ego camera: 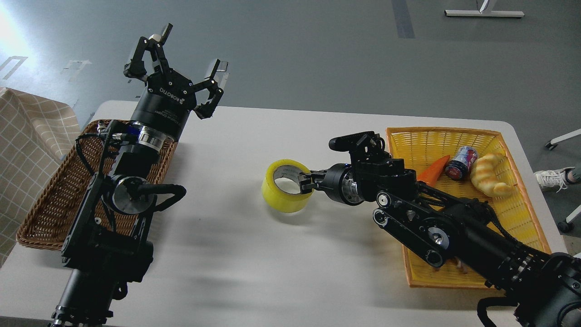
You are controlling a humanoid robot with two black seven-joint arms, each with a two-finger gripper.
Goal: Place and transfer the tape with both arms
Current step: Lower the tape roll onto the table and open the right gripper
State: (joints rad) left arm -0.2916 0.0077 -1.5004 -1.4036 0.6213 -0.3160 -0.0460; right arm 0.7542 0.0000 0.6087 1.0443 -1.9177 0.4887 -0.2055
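The tape (284,188), a yellow roll with a grey-white core, is at the middle of the white table (254,272), low over it or resting on it. My right gripper (305,181) comes in from the right and is shut on the roll's right wall, one finger inside the core. My left gripper (188,52) is open and empty, raised high over the table's far left corner, well left of the tape.
A brown wicker basket (54,190) lies at the left under my left arm. A yellow basket (522,213) at the right holds a can (461,162), a bread roll (488,175) and a carrot (431,171). A checked cloth (27,150) hangs at far left.
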